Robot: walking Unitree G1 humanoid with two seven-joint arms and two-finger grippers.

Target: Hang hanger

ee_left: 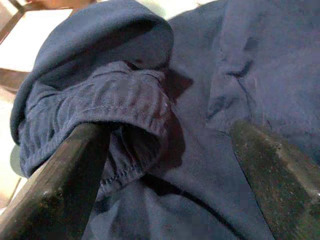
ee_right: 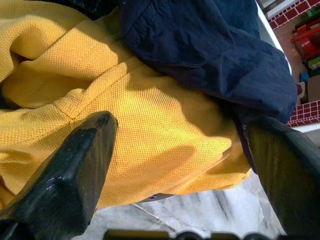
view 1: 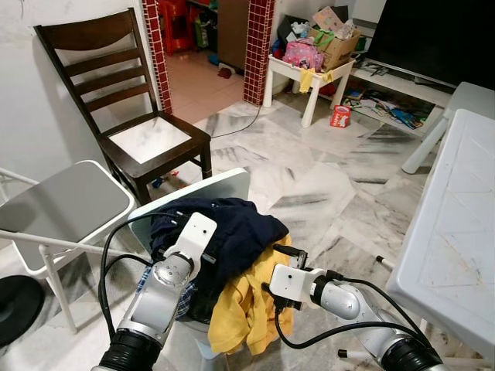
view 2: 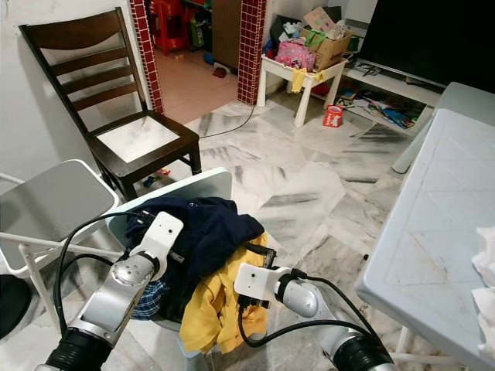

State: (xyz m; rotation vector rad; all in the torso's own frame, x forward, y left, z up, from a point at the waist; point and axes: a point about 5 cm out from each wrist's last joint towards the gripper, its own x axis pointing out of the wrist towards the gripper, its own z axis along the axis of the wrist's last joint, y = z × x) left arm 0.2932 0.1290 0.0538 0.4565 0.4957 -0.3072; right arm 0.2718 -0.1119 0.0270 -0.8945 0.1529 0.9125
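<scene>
Your two head views look forward and down from above onto the pile of clothes (view 1: 224,255), sharing it, the wooden chair (view 1: 124,108) and the marble floor (view 1: 309,178). Your left wrist view sits very close over the navy garment (ee_left: 200,100), looking along its end effector (ee_left: 175,165). Your right wrist view looks along its end effector (ee_right: 185,165), close to the yellow shirt (ee_right: 150,125); both wrist views share navy cloth.

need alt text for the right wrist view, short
Seen between the right tool's two spread black fingers, a yellow knit shirt lies close up. A dark navy garment lies over its upper part. A strip of marble floor shows below the shirt.
</scene>
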